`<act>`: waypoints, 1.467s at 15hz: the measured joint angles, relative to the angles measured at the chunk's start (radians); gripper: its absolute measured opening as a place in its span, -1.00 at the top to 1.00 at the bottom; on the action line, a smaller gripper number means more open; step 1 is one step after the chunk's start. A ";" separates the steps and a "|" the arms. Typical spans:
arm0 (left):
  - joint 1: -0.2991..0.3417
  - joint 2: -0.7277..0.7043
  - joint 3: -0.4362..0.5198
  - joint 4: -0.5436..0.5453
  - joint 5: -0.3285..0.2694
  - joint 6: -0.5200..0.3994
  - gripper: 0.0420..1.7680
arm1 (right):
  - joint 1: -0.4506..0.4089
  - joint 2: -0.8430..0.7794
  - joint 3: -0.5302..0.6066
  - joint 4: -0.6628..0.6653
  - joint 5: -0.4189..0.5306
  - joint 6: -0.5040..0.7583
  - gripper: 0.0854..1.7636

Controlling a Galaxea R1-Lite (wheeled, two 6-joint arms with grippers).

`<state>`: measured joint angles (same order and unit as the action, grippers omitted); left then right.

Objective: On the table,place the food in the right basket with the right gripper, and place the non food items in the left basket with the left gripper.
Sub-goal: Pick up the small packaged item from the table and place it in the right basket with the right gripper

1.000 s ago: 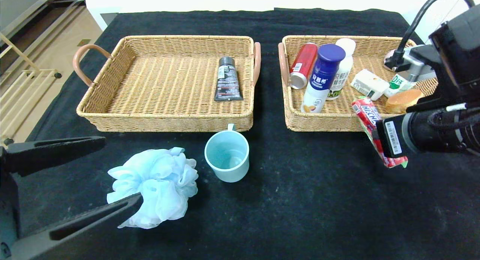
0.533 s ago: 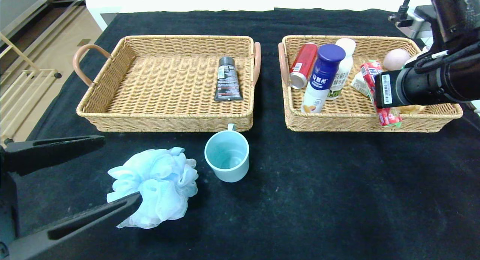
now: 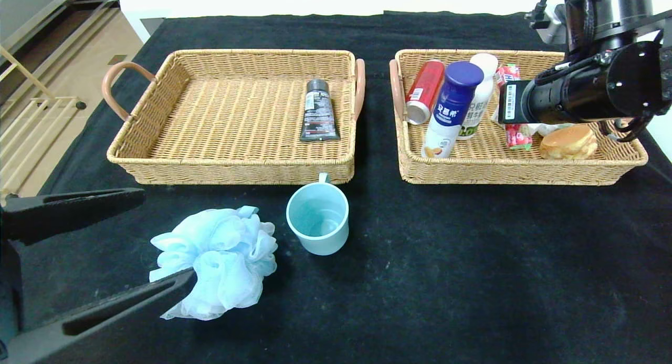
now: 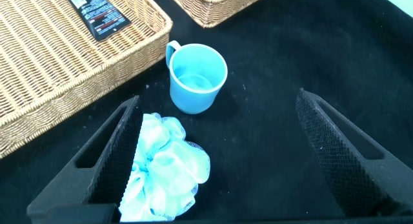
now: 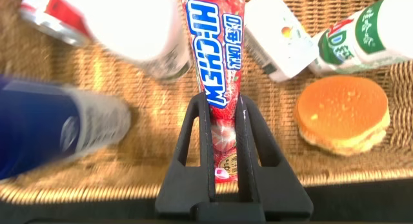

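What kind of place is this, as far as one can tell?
Probably an indoor robot test bench, not a home: a table under black cloth, two wicker baskets for sorting, and pale shelving beside it.

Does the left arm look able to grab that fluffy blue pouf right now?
Probably yes. The left tool stands wide open just above the table, one finger already beside the bath pouf. Nothing lies over the pouf; the mug stands apart, beyond it.

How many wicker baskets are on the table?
2. The left basket holds only a dark tube. The right basket sits beside it, full of food, with the right gripper holding a candy stick above it.
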<state>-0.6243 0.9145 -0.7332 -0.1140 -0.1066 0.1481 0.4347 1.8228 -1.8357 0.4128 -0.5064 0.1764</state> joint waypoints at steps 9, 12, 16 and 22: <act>0.000 0.001 0.001 0.000 0.000 0.000 -0.94 | -0.033 0.020 0.002 0.000 0.004 0.004 -0.20; 0.000 0.002 0.001 0.000 0.000 0.000 -0.94 | -0.031 -0.002 0.038 0.002 0.015 0.005 -0.44; 0.000 0.003 0.001 0.001 0.000 0.000 -0.94 | 0.008 -0.106 0.200 -0.008 0.097 -0.009 -0.63; -0.003 0.013 0.000 0.056 -0.005 0.000 -0.94 | 0.143 -0.363 0.595 -0.203 0.298 -0.172 -0.79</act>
<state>-0.6277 0.9270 -0.7330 -0.0585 -0.1115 0.1477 0.5781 1.4596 -1.2411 0.2096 -0.2083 0.0043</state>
